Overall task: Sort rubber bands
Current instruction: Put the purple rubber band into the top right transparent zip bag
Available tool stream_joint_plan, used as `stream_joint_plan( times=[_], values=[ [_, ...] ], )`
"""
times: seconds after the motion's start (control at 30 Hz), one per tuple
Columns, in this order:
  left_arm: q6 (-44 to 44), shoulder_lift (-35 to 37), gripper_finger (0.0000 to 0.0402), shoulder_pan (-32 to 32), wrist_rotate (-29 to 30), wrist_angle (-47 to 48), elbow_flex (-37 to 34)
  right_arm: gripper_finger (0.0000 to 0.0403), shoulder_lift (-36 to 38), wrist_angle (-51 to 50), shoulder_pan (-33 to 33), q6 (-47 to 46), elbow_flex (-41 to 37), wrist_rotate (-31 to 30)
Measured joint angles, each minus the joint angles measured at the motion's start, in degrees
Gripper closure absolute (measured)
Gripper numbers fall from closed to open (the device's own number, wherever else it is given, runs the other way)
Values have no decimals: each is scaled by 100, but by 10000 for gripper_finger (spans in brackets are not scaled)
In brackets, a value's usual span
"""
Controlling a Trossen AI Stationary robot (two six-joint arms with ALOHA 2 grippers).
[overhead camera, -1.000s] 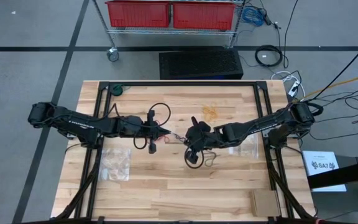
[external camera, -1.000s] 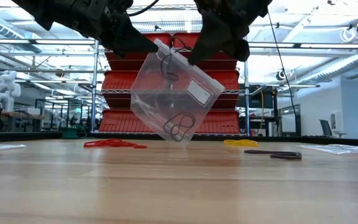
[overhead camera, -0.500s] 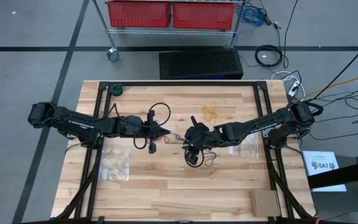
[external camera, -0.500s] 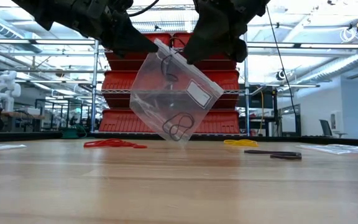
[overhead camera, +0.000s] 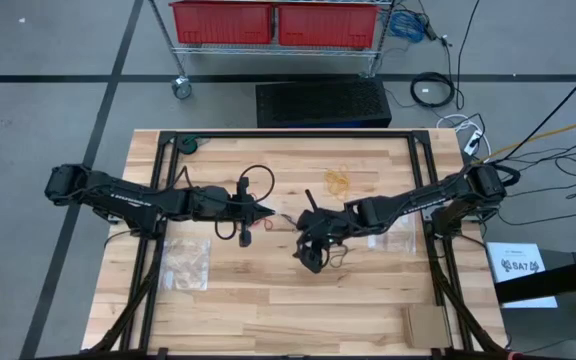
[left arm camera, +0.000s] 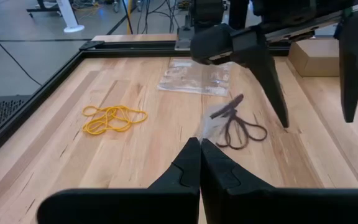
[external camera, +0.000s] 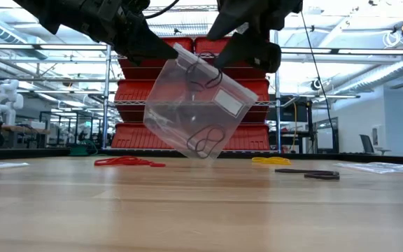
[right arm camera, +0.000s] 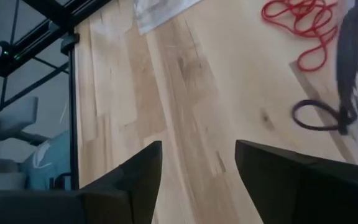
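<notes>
A workshop with red storage bins [external camera: 187,105] stacked on a wire rack stretches behind a pale butcher-block wooden tabletop [overhead camera: 268,300] framed by black rails.

Two dark robot arms meet over the middle of the tabletop. The left gripper [external camera: 177,52] hangs above the wood with its fingers [left arm camera: 188,165] pressed fully together, pinching the top edge of a clear, flat plastic zip bag [external camera: 187,112] that dangles tilted in the air. The right gripper [external camera: 233,38] is just beside it at the bag's upper rim, its fingers [right arm camera: 135,180] spread wide apart with nothing between them.

Inside the hanging bag, black rubber bands [external camera: 205,143] lie gathered at its lowest corner, and another black loop [external camera: 208,78] sits near the bag's mouth, close under the right gripper.

Two more clear plastic bags lie flat on the tabletop: one [overhead camera: 185,262] under the left arm near the left rail, one [overhead camera: 396,235] under the right arm near the right rail.

The loose rubber bands lie in separate small heaps on the wood. A tangle of red rubber bands [external camera: 124,162] rests below the left gripper. A bunch of yellowish tan rubber bands [overhead camera: 338,181] lies toward the far edge, well apart from the red ones. A few black rubber bands [left arm camera: 241,127] lie on the wood under the right arm, near the hanging bag.
</notes>
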State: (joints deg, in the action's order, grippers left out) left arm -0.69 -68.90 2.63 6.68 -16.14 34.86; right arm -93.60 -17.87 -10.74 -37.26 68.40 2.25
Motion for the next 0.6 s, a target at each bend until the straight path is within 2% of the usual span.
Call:
stream_joint_plan(
  times=[0.23, 0.43, 0.6],
  values=[
    [2, 0, 401, 0, 0, 15, -1, 206, 317, -233, 17, 20, 0, -109],
    [2, 0, 401, 0, 0, 21, -3, 206, 499, -866, -1, 99, 0, -1407],
    [2, 0, 401, 2, 0, 16, -3, 206, 348, -701, -111, 315, -2, -1586]
  ],
)
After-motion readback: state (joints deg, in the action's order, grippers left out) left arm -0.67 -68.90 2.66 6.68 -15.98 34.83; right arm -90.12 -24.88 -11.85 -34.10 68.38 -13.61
